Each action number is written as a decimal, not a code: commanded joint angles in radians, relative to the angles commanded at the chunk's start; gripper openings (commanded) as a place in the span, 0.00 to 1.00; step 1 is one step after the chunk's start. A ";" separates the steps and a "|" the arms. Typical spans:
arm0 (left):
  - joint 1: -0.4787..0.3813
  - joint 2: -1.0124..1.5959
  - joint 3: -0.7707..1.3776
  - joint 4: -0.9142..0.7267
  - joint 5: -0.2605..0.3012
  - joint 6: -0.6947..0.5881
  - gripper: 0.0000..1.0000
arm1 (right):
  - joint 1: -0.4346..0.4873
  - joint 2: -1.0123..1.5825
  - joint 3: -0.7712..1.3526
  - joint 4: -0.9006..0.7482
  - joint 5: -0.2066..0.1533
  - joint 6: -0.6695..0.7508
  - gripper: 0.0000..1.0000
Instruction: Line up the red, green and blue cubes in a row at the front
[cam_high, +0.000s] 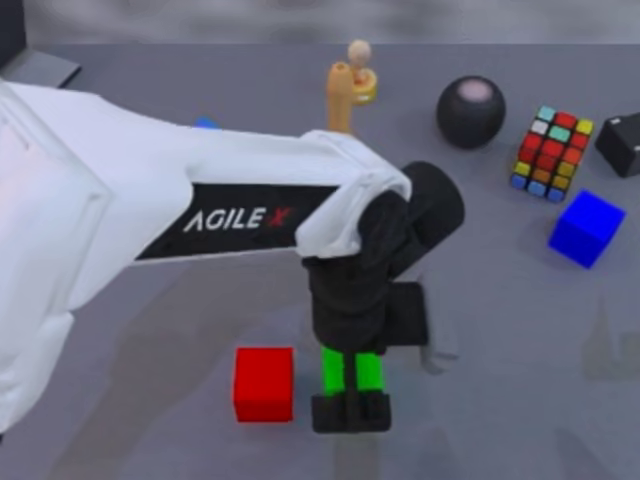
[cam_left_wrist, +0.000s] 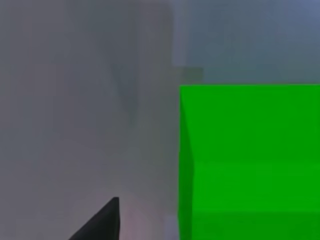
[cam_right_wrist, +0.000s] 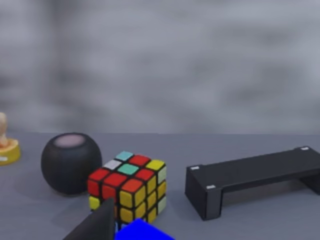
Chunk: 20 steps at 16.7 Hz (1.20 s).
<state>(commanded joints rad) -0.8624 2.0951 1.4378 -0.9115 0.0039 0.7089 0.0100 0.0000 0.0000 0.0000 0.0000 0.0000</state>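
Left arm reached across table, left gripper (cam_high: 350, 385) pointed down, fingers open at green cube (cam_high: 351, 369), beside red cube (cam_high: 264, 383).

The red cube (cam_high: 264, 383) sits at the front, the green cube (cam_high: 351, 369) just right of it, the blue cube (cam_high: 586, 228) well apart, farther back right.

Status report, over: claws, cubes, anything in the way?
Left claw at green cube, front, beside red cube. Blue cube waiting at right. Right arm out of top view. Nothing in the way.
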 joint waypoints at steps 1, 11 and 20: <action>0.000 -0.007 0.019 -0.024 0.000 0.002 1.00 | 0.000 0.000 0.000 0.000 0.000 0.000 1.00; 0.017 -0.076 0.148 -0.229 0.000 -0.006 1.00 | 0.000 0.000 0.000 0.000 0.000 0.000 1.00; 0.196 -0.434 -0.152 -0.026 -0.017 -0.126 1.00 | 0.026 0.374 0.361 -0.235 -0.003 -0.144 1.00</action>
<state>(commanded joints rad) -0.6667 1.6616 1.2857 -0.9379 -0.0131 0.5834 0.0364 0.3738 0.3612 -0.2345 -0.0033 -0.1440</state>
